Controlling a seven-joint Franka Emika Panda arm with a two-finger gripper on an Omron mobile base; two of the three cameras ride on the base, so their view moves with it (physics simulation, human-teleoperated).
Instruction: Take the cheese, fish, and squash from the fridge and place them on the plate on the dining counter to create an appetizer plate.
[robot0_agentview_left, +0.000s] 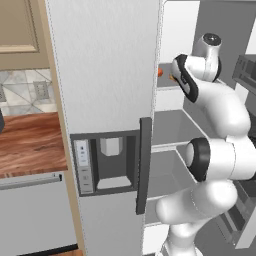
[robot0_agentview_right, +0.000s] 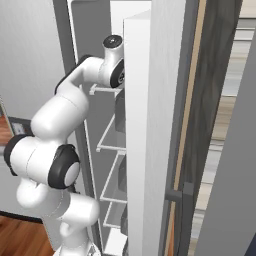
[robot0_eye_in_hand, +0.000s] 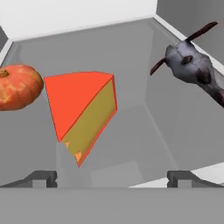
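In the hand view the cheese (robot0_eye_in_hand: 83, 109), a wedge with a red-orange top and yellow side, lies on a grey fridge shelf (robot0_eye_in_hand: 144, 140) just ahead of my gripper (robot0_eye_in_hand: 111, 178). The gripper is open and empty, its two dark fingertips (robot0_eye_in_hand: 41, 178) wide apart at the bottom of that view. The round orange-brown squash (robot0_eye_in_hand: 19, 86) sits left of the wedge. The dark grey fish (robot0_eye_in_hand: 192, 65) with thin fins lies to the right. From the left base view, my arm reaches into the open fridge (robot0_agentview_left: 107, 75), where a bit of orange (robot0_agentview_left: 160, 71) shows on an upper shelf.
The closed fridge door with its dark dispenser panel (robot0_agentview_left: 107, 162) and vertical handle (robot0_agentview_left: 144, 165) stands left of the arm. The open door with wire racks (robot0_agentview_right: 112, 135) flanks the arm on the right. A wood-grain counter (robot0_agentview_left: 30, 142) lies at far left.
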